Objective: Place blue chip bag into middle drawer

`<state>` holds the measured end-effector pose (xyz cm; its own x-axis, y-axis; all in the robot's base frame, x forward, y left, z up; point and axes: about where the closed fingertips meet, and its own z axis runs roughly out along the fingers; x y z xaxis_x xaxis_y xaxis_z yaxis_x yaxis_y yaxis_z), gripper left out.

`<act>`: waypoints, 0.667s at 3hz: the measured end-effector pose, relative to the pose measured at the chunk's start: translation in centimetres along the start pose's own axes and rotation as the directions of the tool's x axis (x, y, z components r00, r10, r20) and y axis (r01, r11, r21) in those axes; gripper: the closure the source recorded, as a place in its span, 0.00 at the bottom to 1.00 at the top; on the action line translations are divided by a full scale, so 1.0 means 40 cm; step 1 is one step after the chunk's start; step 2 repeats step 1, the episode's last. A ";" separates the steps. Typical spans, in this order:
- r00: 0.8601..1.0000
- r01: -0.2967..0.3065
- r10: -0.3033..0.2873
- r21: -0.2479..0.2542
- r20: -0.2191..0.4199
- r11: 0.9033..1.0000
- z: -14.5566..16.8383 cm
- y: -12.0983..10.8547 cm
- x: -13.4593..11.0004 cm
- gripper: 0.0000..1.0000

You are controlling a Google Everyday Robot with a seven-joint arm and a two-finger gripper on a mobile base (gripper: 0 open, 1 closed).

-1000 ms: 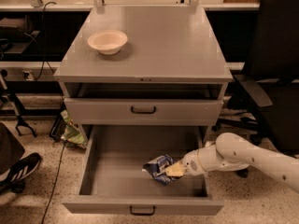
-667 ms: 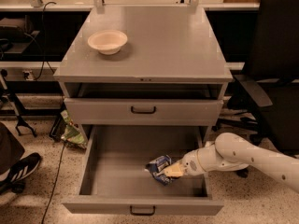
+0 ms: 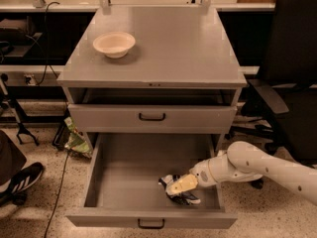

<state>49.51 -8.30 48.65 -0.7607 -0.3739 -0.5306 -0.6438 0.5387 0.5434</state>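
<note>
The blue chip bag [image 3: 185, 198] lies crumpled on the floor of the open middle drawer [image 3: 92, 182], towards its front right. My gripper [image 3: 180, 185] reaches in from the right over the drawer's right wall. Its cream tip sits on top of the bag and hides the bag's middle. The white arm [image 3: 257, 165] stretches away to the right edge of the camera view.
A cream bowl [image 3: 114, 43] stands on the grey cabinet top [image 3: 173, 48]. The upper drawer front [image 3: 151, 117] with a black handle is slightly out. A green bag [image 3: 75, 139] lies on the floor at left, a black chair [image 3: 292, 83] stands at right, a person's shoe [image 3: 22, 178] is at far left.
The bag has shifted slightly towards the drawer's front and sits lower under the gripper tip. The arm has barely moved.
</note>
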 end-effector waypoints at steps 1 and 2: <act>1.000 0.000 0.000 0.000 0.000 1.000 0.000 0.000 0.000 0.00; 1.000 0.000 0.000 0.000 0.000 1.000 0.000 0.000 0.000 0.00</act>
